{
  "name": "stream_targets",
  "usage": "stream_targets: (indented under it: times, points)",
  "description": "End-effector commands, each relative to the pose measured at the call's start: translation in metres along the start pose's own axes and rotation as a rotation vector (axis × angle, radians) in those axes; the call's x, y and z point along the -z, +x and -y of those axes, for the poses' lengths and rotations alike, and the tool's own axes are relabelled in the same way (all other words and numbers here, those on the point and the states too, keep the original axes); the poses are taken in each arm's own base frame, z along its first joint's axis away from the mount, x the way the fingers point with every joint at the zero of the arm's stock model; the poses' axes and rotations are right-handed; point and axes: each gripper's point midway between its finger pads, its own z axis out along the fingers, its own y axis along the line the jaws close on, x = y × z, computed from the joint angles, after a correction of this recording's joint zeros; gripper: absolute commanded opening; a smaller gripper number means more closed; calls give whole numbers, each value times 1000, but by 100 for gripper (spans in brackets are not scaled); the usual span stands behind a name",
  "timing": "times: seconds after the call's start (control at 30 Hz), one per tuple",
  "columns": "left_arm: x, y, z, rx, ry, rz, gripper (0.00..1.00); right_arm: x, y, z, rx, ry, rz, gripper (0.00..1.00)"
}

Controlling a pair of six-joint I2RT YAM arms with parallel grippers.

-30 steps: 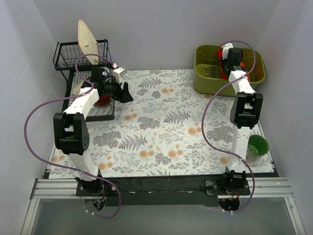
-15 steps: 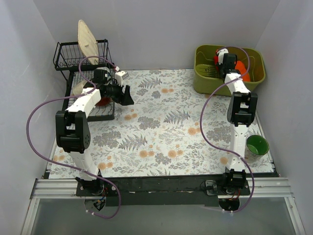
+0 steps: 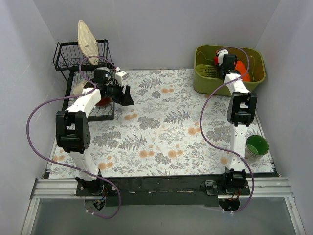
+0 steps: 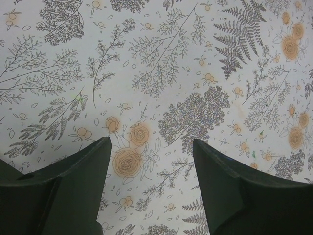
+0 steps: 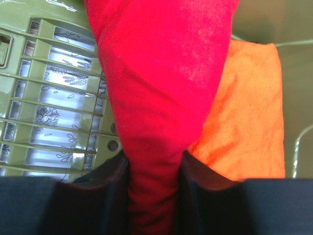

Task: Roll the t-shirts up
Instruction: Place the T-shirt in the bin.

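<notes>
Since a second ago the right claw (image 5: 154, 178) has shifted a little toward the left side of the green plastic basket (image 3: 259, 66), and over the last half second it has barely moved. The left arm has barely moved.

The right claw is pinching a bunched fold of the red t-shirt (image 5: 161, 73). The fabric fills the gap between both fingers (image 5: 110, 188) and stretches ahead of the claw, widening as it goes. Just right of the claw lies an orange cloth (image 5: 244, 122), touching the shirt along its edge. To the claw's left is the basket's slatted part, with the floral pattern showing through the slots. Basket walls close in around the claw on the far and right sides, so the open way out is upward and back toward the tabletop (image 4: 146, 58).

The left claw (image 4: 151, 147) hangs above the floral tabletop with its fingers spread and nothing between them. Bare patterned surface lies ahead of it and to both sides. The dish rack stands just behind and beside it, with a pale round plate (image 3: 88, 40) upright in it. A green cup (image 3: 257, 145) sits near the tabletop's right edge, well behind the right claw and beside that arm's lower link.
</notes>
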Motion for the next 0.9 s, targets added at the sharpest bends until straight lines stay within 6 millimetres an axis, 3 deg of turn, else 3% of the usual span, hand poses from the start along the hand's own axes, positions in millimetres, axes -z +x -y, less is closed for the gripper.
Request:
stream_targets:
  times: [0.0,0.03,0.17,0.4,0.43,0.5,0.53,0.6,0.63,0.7,0.73,0.77,0.8,0.87]
  points:
    - [2,-13,2,-36,5,22,67,24,-25,16,-22,24,28,24]
    - [2,-14,3,-36,8,27,67,27,-23,18,-26,28,20,2]
    - [6,-17,5,-44,9,36,67,32,-19,21,-46,38,-5,1]
    - [11,-6,16,-41,24,20,67,30,-2,16,-65,23,-59,1]
    - [11,-3,17,-39,26,16,67,29,2,16,-65,32,-71,11]
    - [13,-4,18,-43,28,20,67,33,-12,23,-96,50,-40,23]
    - [13,-5,19,-47,32,23,67,40,-28,24,-120,22,4,36]
    - [14,-13,20,-63,36,40,67,53,-56,25,-122,-9,80,48]
    - [15,-17,18,-68,33,48,67,68,-78,30,-124,-11,132,64]
    - [13,-28,16,-82,33,70,67,92,-117,35,-126,-4,241,81]
    - [13,-33,14,-84,31,81,67,99,-128,37,-111,4,274,96]
    - [17,-47,14,-105,28,108,67,106,-137,37,-97,6,302,99]
    - [18,-54,14,-116,31,121,67,128,-165,29,-80,-3,379,99]
    - [22,-71,14,-140,25,154,68,142,-176,24,-57,9,413,99]
